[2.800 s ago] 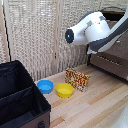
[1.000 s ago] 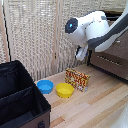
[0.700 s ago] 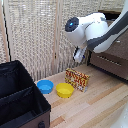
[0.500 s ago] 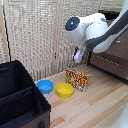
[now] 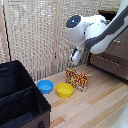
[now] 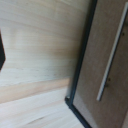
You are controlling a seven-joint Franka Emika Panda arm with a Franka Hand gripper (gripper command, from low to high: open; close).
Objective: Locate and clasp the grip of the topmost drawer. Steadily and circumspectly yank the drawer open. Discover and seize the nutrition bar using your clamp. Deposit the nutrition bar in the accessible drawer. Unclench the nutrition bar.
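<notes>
Bright, even light; soft shadows; wrist view blurred, perhaps motion

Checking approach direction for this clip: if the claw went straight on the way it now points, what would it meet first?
The claw points down. In its path lies the wooden floor by the cabinet, so probably the floor, though depth is uncertain from one exterior view.

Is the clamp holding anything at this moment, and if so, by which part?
Nothing is held. The clamp hangs in the air above the nutrition bar, apart from it. Whether its fingers are open or shut cannot be told.
</notes>
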